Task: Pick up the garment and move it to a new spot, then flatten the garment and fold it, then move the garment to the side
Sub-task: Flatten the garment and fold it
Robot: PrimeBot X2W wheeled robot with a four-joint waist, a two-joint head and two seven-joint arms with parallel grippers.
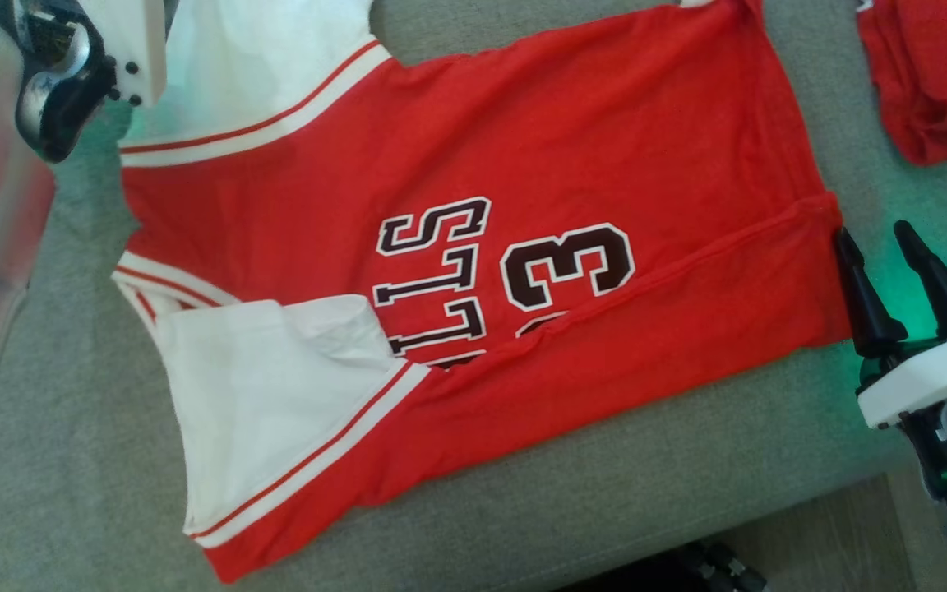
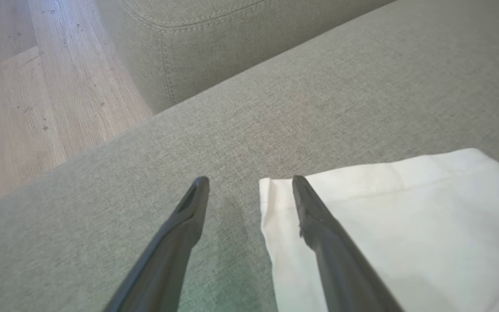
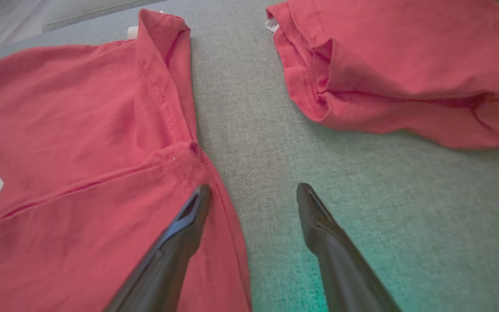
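Grey woven sofa upholstery [image 1: 687, 477] carries everything we see. Across the middle of the head view lies the garment [image 1: 523, 164], a red jersey with white sleeves, red-and-white striped trim and dark white-edged lettering beside a large 3. It lies spread out, collar end toward the left of the frame and hem toward the right. Its lower long edge is folded up over the body, the fold covering the bottom of the print. One white sleeve lies at the lower left over part of the lettering, the other at the upper left.

At the hem, right of centre in the head view, the right pincer [image 1: 875, 234] stands wide open with nothing in its grasp. In the right wrist view [image 3: 254, 187] one finger lies over the garment's red hem edge [image 3: 59, 108] and the other over bare cushion; we cannot tell whether the cloth is touched.

In the left wrist view the left pincer [image 2: 249, 178] is spread just as wide and holds nothing. One finger lies over the corner of the white sleeve [image 2: 405, 225], the other over grey fabric.

A second red garment [image 1: 934, 74] sits crumpled at the upper right, apart from the first. Wood floor [image 2: 24, 86] shows beyond the cushion edge.
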